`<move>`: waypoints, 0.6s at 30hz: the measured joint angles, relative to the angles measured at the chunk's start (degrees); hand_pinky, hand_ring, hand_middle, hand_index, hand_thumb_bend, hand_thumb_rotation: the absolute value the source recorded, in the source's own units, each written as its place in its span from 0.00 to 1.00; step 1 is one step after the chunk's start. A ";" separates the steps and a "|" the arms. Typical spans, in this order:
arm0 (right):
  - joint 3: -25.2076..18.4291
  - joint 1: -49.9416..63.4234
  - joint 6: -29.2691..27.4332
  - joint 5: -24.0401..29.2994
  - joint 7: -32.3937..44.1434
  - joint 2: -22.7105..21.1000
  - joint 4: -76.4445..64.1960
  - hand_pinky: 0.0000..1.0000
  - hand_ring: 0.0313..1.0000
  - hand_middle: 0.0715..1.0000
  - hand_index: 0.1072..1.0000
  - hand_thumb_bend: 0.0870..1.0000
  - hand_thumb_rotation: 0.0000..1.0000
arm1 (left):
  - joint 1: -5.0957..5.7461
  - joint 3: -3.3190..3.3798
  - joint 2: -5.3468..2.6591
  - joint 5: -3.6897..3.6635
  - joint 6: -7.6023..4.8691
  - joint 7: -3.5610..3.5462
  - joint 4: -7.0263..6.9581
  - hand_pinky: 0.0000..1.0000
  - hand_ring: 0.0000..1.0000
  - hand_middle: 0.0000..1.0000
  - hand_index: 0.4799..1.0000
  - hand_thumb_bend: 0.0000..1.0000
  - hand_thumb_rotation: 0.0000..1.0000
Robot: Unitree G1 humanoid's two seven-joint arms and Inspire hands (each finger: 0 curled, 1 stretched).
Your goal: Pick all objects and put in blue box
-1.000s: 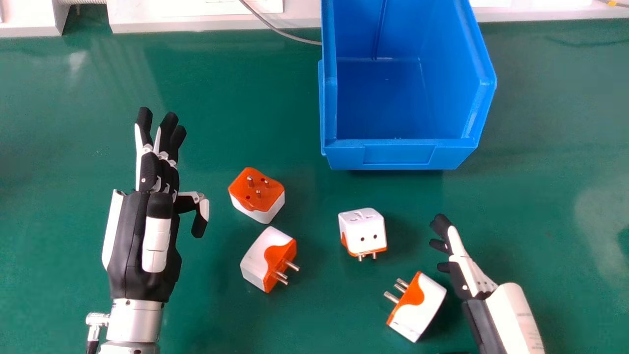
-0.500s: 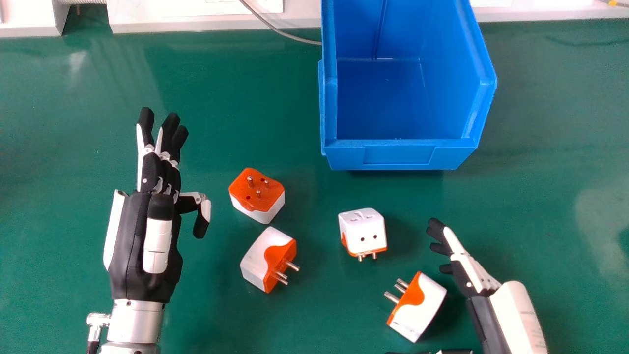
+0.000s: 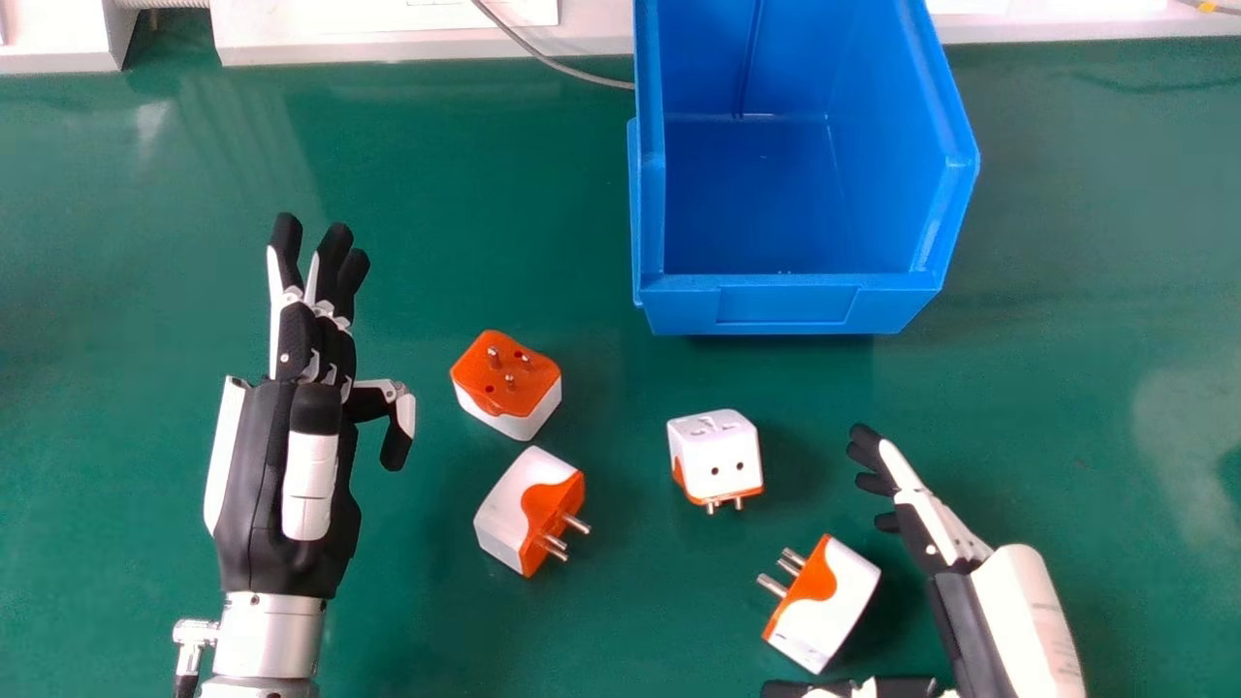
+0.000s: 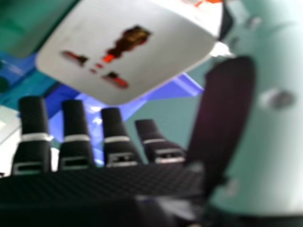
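**Right hand [image 3: 1013,601] settles round the nearest plug adapter [image 3: 839,596], grip still to come**

In the head view, what has just changed is small: our right hand has shifted and turned slightly, and more of its thumb [image 3: 897,687] now shows along the bottom edge. Its fingers are straight and spread, beyond the nearest adapter's right side, while the thumb lies on the near side. We judge that we are lining up a first grasp. That adapter lies on its side on the green bench [image 3: 620,630], pins toward the left, and has not moved.

The other three adapters also stay put: one in the middle [image 3: 715,456] with its pins down, one at the near left [image 3: 519,514] on its side with pins toward the right, and one farther back [image 3: 509,378] with pins up. The blue box [image 3: 790,305] stands beyond them, so all four are still ours to put in. Our left hand [image 3: 257,485] is at the left, relaxed and holding nothing.

In the right hand view, a white socket face looms close before our outstretched fingers [image 4: 73,123], with the thumb at the right; we cannot tell whether they touch it. Closing too soon might tip or nudge the adapter, so we should bring it well between fingers and thumb first.
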 measured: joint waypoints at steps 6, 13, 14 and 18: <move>0.14 0.05 1.49 0.14 0.44 0.00 -0.79 0.61 0.69 0.72 0.76 0.91 0.05 | 0.12 0.00 0.01 -0.01 0.00 0.00 -0.19 0.00 1.00 1.00 0.97 1.00 0.91; 0.08 0.40 1.99 0.38 0.56 0.01 -1.56 0.55 0.60 0.61 0.66 0.78 0.01 | 0.13 0.02 0.00 0.00 0.00 0.05 -0.19 0.00 1.00 1.00 0.97 1.00 0.91; 0.08 0.47 2.00 0.35 0.24 0.07 -1.56 0.55 0.60 0.61 0.66 0.78 0.01 | 0.13 0.02 0.00 0.01 0.00 0.07 -0.19 0.00 1.00 1.00 0.97 1.00 0.91; 0.08 0.87 1.98 0.24 -1.06 0.17 -1.63 0.50 0.54 0.55 0.59 0.67 0.01 | 0.18 0.01 -0.03 0.03 0.00 0.13 -0.31 0.00 1.00 1.00 0.97 1.00 0.91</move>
